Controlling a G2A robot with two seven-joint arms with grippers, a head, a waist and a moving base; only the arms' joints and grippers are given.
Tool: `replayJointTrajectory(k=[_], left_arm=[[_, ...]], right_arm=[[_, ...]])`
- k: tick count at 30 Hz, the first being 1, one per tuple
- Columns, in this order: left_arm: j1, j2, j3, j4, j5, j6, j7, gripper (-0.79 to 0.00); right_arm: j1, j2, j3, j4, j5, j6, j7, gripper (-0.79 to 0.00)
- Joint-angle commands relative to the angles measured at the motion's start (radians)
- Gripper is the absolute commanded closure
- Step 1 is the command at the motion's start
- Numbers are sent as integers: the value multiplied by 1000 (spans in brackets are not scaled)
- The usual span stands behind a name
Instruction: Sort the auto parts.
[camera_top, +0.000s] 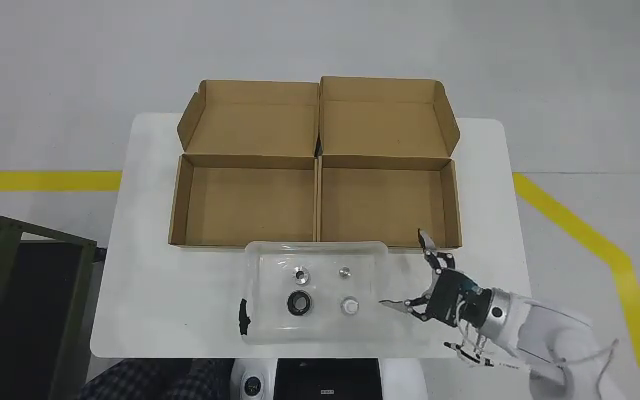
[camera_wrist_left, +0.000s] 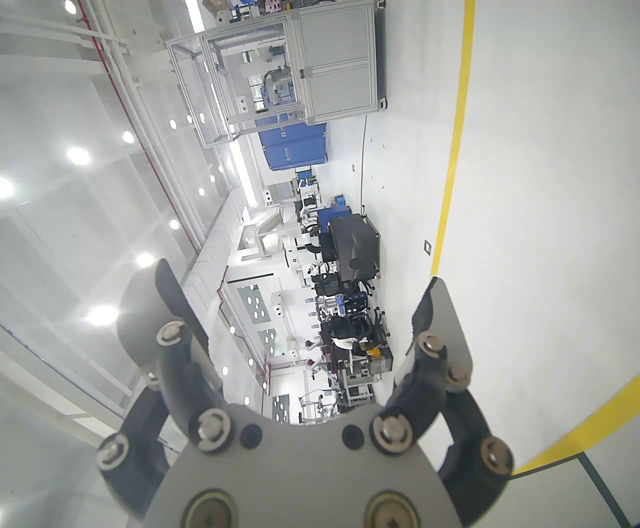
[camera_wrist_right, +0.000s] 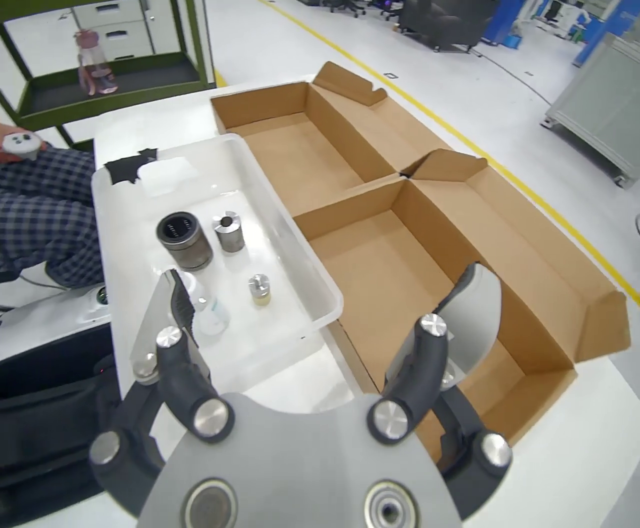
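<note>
Left fingers: we are seeing the left gripper (camera_wrist_left: 300, 272) pointing out into a hall, its fingers standing wide apart and holding nothing.
Worktop: we are looking down on a white worktop (camera_top: 140, 290) that is carrying a clear tray (camera_top: 268, 290) near its front edge.
Tray's left rim: a black scrap (camera_top: 242, 318) is sitting on it.
Auto parts: all four are lying in the clear tray. A black ring (camera_top: 299, 302) is at front left, with a grey cylinder (camera_top: 301, 272) behind it. A small silver piece (camera_top: 344, 271) is at back right, and a white piece (camera_top: 349, 306) is at front right.
Boxes: the left box (camera_top: 245, 205) and the right box (camera_top: 385, 205) are standing side by side and touching, just behind the tray, with lids folded back.
Right fingers: we are finding the right gripper (camera_top: 402, 268) hanging by the tray's right end. Its fingers are spread wide and gripping nothing, one tip near the white piece, the other by the right box's front wall.
</note>
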Motion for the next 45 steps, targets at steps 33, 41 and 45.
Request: replayJointTrajectory(k=[33, 41, 45], left_arm=[[0, 0, 0, 0, 0, 0, 0, -785], [0, 0, 0, 0, 0, 0, 0, -785], [0, 0, 0, 0, 0, 0, 0, -785]], right_arm=[[221, 29, -349, 62, -18, -11, 443, -785], [241, 36, -379, 81, -18, -7, 477, -693], [249, 39, -394, 83, -21, 0, 489, -616]])
